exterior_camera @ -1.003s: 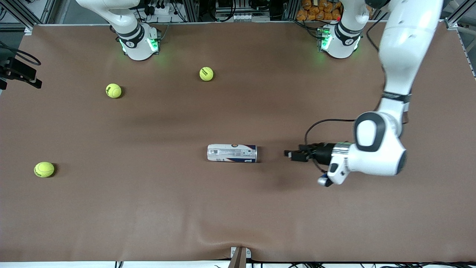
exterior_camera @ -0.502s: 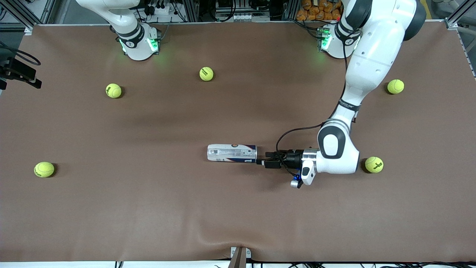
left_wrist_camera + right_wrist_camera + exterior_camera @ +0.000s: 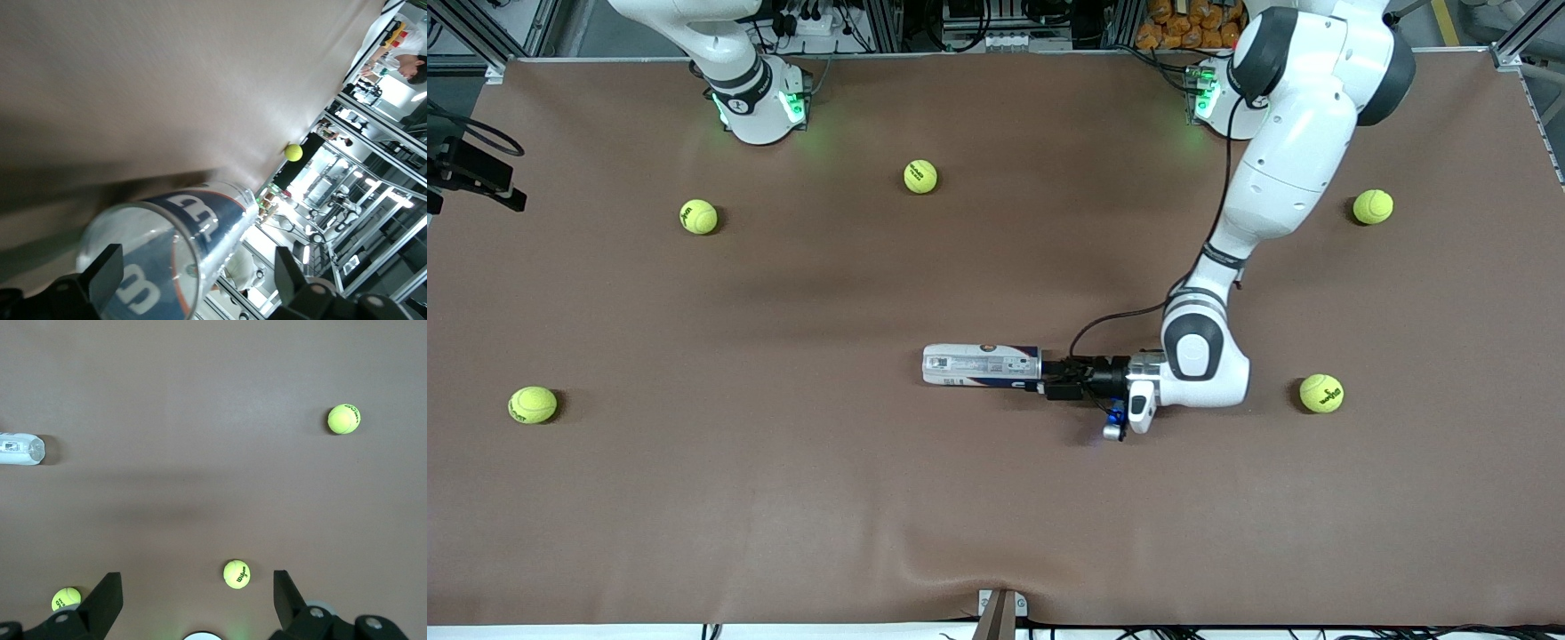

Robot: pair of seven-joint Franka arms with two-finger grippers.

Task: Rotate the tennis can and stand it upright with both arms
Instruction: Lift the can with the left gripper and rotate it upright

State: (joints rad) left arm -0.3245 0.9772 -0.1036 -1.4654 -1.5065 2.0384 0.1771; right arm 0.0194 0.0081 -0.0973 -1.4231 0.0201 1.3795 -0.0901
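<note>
The tennis can (image 3: 982, 366) lies on its side near the middle of the brown table (image 3: 996, 498), its long axis running between the two arms' ends of the table, white and dark-blue label facing up. The left gripper (image 3: 1055, 380) sits low at the can's end that faces the left arm's end of the table — its fingers spread wide, one on each side of the can's clear rounded end, as the left wrist view shows (image 3: 193, 280), not yet closed on it. The left arm (image 3: 1280, 178) reaches down from its base and bends at the wrist so the hand points along the can. The right gripper (image 3: 193, 600) waits high over the table with its fingers wide apart and nothing between them; its wrist camera looks down on the can's end (image 3: 21, 449). Five yellow-green tennis balls lie scattered well apart from the can: (image 3: 698, 216), (image 3: 920, 176), (image 3: 533, 404), (image 3: 1372, 206) and (image 3: 1320, 393).
</note>
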